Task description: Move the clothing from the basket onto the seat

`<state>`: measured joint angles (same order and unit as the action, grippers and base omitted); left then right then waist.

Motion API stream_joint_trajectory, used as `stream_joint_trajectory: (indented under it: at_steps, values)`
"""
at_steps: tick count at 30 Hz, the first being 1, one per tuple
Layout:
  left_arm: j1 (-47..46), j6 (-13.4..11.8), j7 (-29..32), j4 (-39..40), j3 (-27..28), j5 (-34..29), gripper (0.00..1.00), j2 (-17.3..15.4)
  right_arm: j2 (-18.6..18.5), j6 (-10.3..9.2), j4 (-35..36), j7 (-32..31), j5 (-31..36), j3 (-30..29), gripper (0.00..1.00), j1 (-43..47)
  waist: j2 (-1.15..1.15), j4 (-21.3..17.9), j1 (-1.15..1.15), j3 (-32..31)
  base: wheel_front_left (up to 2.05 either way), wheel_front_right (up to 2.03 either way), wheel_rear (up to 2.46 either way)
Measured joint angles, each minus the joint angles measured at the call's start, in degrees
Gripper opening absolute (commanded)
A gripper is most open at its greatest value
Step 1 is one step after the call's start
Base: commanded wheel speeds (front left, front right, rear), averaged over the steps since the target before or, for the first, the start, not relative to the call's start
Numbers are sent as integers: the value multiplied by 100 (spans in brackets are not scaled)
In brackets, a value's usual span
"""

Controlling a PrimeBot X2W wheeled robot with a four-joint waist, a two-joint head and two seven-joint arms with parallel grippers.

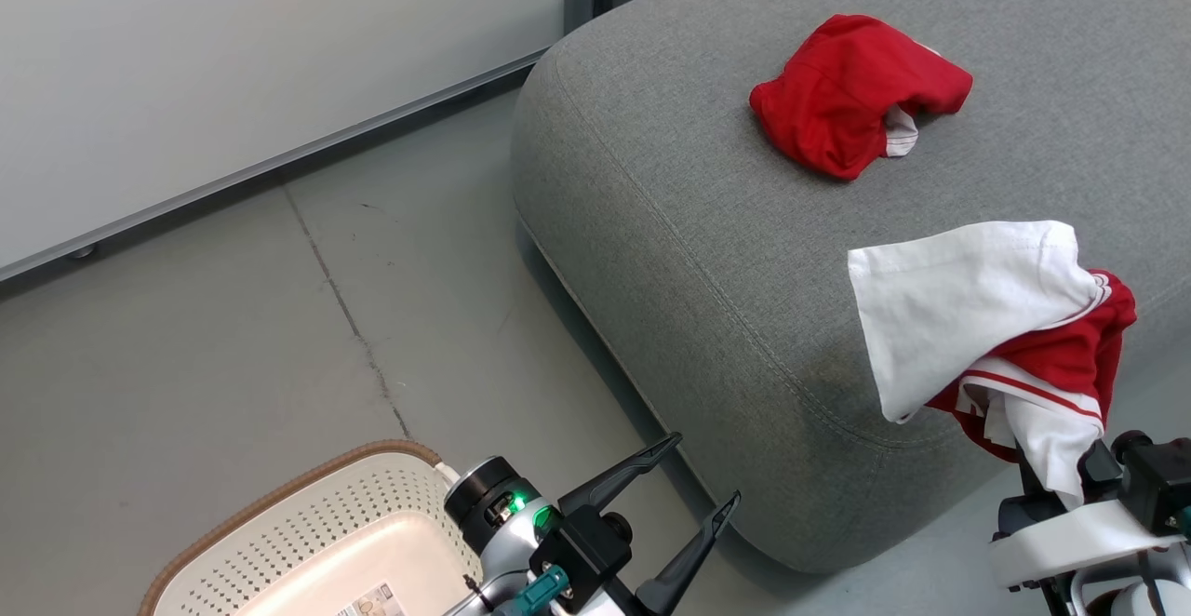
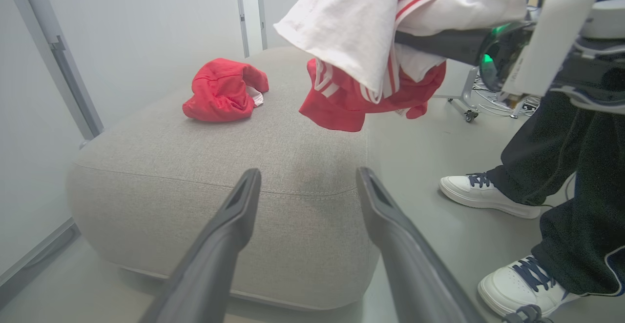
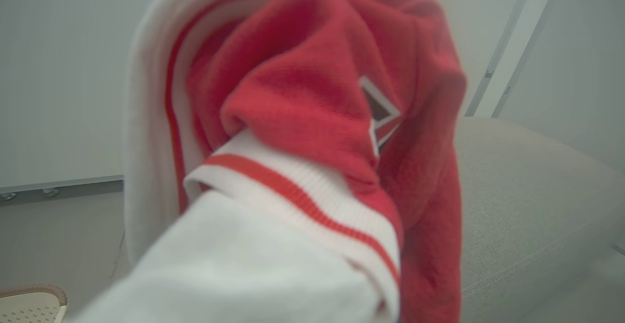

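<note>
My right claw (image 2: pixel 429 45) is closed on the red-and-white striped garment (image 1: pixel 986 318). The garment hangs in the air over the near edge of the grey seat (image 1: pixel 698 225) and does not rest on it yet; the cloth hides the fingertips. The plain red garment (image 1: pixel 856 95) lies crumpled on the seat, well apart from the hanging one. My left claw (image 1: pixel 704 467) is wide open and holds nothing, low between the basket (image 1: pixel 279 504) and the seat. I judge the striped garment light, soft and limp. It folds and swings, and a loose panel may slip from the grip or catch on a finger at release. A thick bunched fold, such as the ribbed striped hem, seems the surest place to hold.
</note>
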<state>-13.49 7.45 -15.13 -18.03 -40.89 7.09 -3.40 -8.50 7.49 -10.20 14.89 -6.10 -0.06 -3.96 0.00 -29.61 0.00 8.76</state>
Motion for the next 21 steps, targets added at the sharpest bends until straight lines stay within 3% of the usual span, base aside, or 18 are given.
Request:
stream_joint_trajectory:
  at_steps: [12, 18, 21]
  values:
    - [-43, 0, 0, 26, 159, 5, 100, 2, 10, 0, 45, 0, -164, -109, 0, -97, 0, 45, 0, 69, 0, 0, 0]
    - [-131, 0, -1, 67, 170, -48, 100, -80, -136, 0, 506, 0, -360, -328, 0, -626, 0, 148, 0, 308, 0, 0, 0]
    - [-240, 0, -1, 63, 138, -54, 100, -127, -138, 0, 776, 0, -769, -624, 0, -951, 0, 211, 0, 455, 0, 0, 0]
